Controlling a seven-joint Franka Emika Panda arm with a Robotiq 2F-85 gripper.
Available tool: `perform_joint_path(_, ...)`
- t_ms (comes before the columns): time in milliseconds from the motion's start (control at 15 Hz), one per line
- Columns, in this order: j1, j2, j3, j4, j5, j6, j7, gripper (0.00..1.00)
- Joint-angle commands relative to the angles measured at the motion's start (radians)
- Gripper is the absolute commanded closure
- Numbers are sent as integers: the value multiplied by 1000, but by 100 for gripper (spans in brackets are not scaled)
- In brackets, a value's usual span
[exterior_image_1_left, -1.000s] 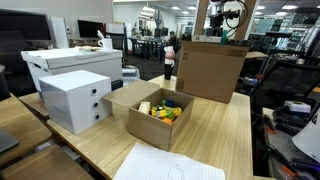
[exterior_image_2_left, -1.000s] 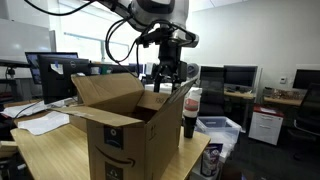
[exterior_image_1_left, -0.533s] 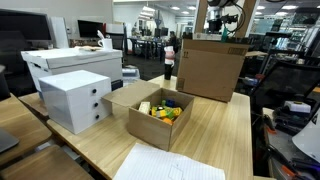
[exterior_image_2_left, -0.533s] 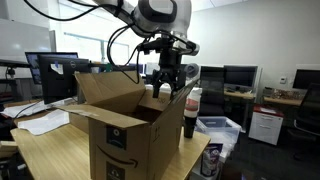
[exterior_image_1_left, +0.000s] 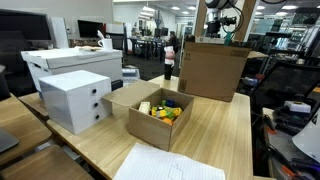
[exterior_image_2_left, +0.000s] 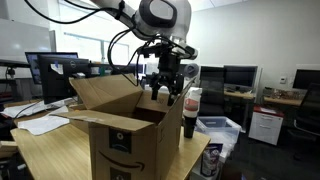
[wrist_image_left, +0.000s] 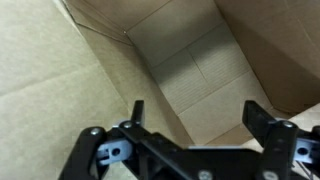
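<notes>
Corrugated brown cardboard box (exterior_image_2_left: 115, 130) gapes below the empty, wide-spread black gripper (exterior_image_2_left: 166, 94).

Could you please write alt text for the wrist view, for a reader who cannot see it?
The open, empty claw hangs above the inside of a cardboard box, jaws spread wide along the bottom edge. Only bare brown cardboard walls and creases show beneath it.

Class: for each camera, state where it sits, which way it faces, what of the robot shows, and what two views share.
Exterior view: across the table, faces over the small open box toward the carton; arm shows.
Exterior view: beside the carton, facing it; arm and open gripper above it.
Wrist view: looks down into the carton; fingers show.
Shared: all three show the carton.
</notes>
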Motion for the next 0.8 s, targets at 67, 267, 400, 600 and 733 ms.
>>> perform_joint_path(67, 8, -36, 29, -27, 43, -27, -18, 0)
perform_joint_path(267, 49, -97, 57, -36, 43, -58, 14, 0)
perform_joint_path(400, 70, -126, 69, -31, 52, -80, 25, 0)
perform_joint_path(600, 111, -176, 89, -32, 66, -110, 38, 0)
perform_joint_path(733, 139, -199, 102, -46, 68, -122, 39, 0)
